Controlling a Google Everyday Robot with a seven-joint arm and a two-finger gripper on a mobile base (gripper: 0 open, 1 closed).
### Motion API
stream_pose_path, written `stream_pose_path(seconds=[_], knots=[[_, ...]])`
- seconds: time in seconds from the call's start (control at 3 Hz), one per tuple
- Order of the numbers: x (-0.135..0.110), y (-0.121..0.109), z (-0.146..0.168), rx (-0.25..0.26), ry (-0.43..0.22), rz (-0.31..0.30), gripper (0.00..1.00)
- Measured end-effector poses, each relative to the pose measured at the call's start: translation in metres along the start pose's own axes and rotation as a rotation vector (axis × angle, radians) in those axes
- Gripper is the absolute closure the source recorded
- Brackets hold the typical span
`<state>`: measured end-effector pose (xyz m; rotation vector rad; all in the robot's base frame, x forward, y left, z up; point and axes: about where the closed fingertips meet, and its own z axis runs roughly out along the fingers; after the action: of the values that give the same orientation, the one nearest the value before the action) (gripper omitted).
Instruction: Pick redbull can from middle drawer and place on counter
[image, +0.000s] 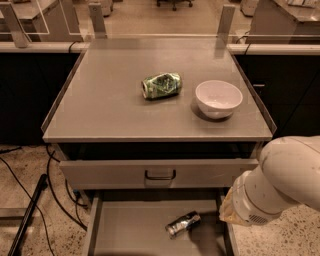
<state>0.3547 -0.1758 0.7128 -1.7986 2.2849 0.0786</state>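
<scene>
1. Low at centre frame, can lies in drawer, long axis running lower-left to upper-right.
2. Hand sits just right of it, lower right; I cannot tell its grip.

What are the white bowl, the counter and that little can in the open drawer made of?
White bowl: glossy ceramic or plastic, smooth sheen. Counter: matt grey sheet metal, soft reflections. Redbull can: thin shiny metal, probably aluminium, glinting. End effector: in view at the end of the arm, lower right.

redbull can in middle drawer, arm right, hand in view
</scene>
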Motion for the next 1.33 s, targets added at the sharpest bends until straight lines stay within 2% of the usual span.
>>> stream_pose_path(seconds=[0.67,1.0,1.33], knots=[[0.023,-0.002,0.04,0.028,-0.011,0.03,1.0],[0.036,-0.006,0.073,0.052,-0.101,0.06,1.0],[0.037,-0.009,0.076,0.062,-0.105,0.01,1.0]])
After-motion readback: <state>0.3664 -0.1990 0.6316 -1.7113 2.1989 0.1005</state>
